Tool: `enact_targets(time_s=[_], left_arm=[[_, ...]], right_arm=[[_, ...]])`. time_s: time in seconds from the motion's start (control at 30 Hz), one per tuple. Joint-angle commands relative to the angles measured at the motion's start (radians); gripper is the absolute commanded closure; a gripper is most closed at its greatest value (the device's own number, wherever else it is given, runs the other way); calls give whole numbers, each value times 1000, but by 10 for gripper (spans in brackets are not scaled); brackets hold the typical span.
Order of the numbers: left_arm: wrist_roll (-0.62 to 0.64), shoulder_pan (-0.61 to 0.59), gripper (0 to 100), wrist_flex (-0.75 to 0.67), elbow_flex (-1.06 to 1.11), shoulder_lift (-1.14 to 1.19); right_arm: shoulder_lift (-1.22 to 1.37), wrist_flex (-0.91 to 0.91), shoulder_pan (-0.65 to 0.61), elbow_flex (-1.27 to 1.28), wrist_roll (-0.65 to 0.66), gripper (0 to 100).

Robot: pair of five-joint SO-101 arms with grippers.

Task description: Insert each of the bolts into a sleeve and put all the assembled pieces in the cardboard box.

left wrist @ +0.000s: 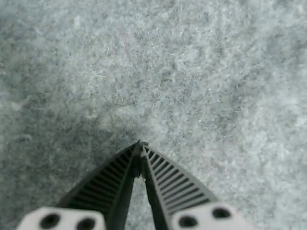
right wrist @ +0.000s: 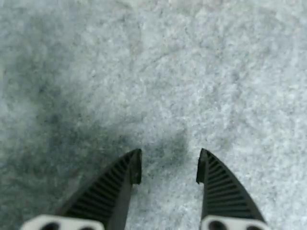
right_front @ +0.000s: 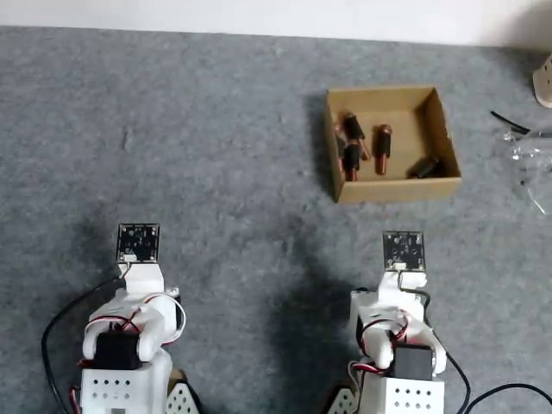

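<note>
Right hand (right wrist: 168,166) parted, cardboard box (right_front: 397,191) — assemblies (right_front: 382,148) inside — well ahead

Grey felt tabletop (right_front: 216,129) (pale wall (right_front: 259,13) behind)

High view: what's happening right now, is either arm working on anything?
Nothing is being handled at this moment. Both arms sit at the near edge of the grey mat, apart from the cardboard box. The left gripper is shut and empty, and the right gripper is open and empty, each over the mat. Several copper-and-black pieces lie inside the box.
</note>
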Motion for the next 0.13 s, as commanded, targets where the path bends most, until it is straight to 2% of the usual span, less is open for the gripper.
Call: enact_targets(time_s=[0.0,0.1], left_arm=[[-8,-15,993,5,19,-13],[-8,-15,993,5,19,-13]], right_arm=[[-4,7,-8,140,-6,833],[-4,7,-8,140,-6,833]])
